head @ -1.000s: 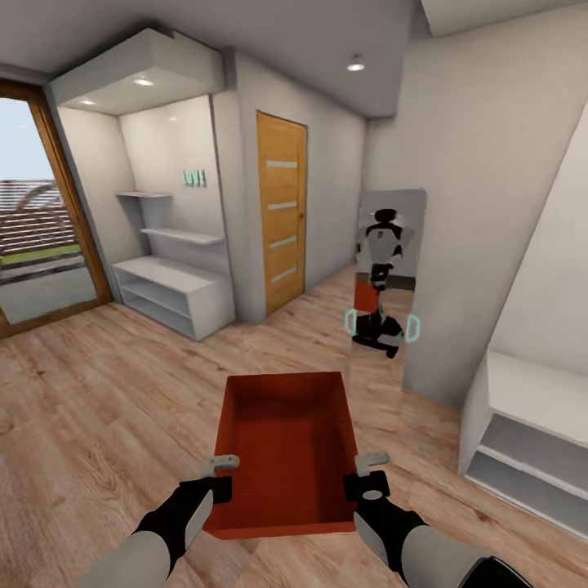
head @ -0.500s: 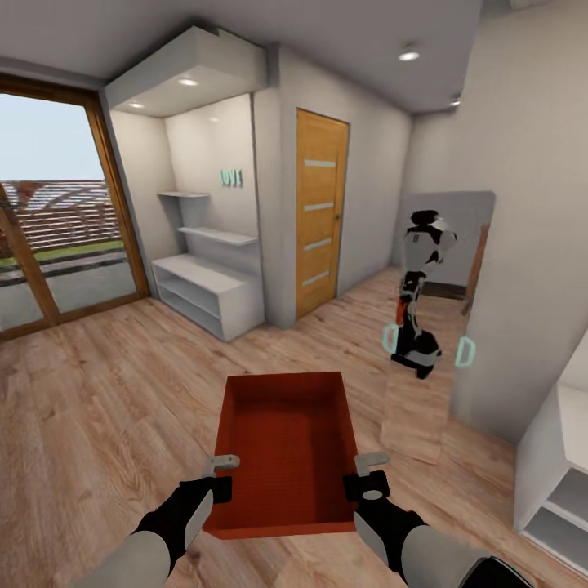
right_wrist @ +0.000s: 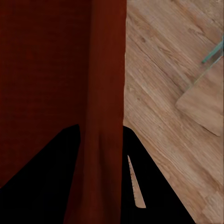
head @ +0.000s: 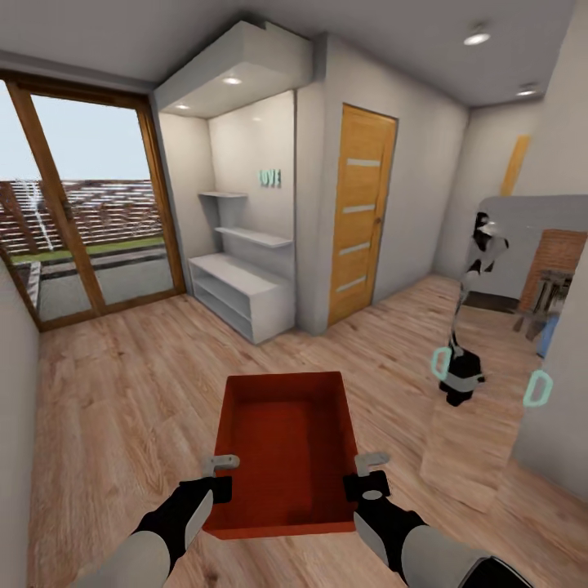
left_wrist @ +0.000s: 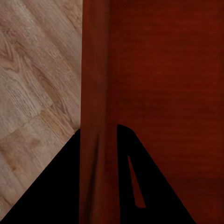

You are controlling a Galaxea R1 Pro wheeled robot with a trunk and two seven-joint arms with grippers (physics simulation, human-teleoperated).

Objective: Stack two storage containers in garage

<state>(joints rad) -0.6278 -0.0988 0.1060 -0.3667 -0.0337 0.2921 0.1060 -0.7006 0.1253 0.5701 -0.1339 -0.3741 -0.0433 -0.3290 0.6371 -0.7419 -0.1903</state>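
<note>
**Inspector:** Setting?

**Assistant:** Wood-plank floor (head: pixel 122 392), glass doors (head: pixel 90 212), white shelving (head: pixel 245 290), a wooden door (head: pixel 359 216), a wall mirror (head: pixel 498 327).

**Inspector:** The load?

**Assistant:** One storage container (head: pixel 286 445) (lidless, orange-red), carried above the planks in front of the robot.

**Inspector:** Grip?

**Assistant:** Left gripper (head: pixel 214 482) has its jaws pinching the left wall; right gripper (head: pixel 367 482) pinches the right wall.

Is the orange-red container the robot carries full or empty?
Empty: the head view shows the storage container's bare bottom, held level by the left gripper and right gripper.
</note>
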